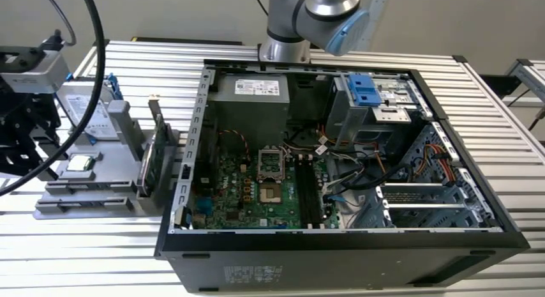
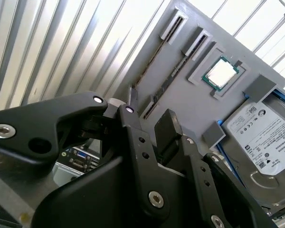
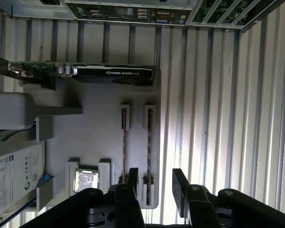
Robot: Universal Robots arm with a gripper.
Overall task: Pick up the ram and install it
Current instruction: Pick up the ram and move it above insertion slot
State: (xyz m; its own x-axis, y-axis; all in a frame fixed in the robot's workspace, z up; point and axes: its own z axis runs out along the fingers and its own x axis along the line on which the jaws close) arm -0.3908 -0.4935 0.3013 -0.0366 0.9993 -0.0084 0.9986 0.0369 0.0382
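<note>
Hovering near ram (image 3: 148,147), end effector (image 3: 156,175) cropped.

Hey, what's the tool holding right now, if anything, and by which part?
Nothing. The tool is open and empty, hovering above the gray holder, where the ram sits in its slot.

Gripper (image 3: 156,180) with jaws apart
</note>
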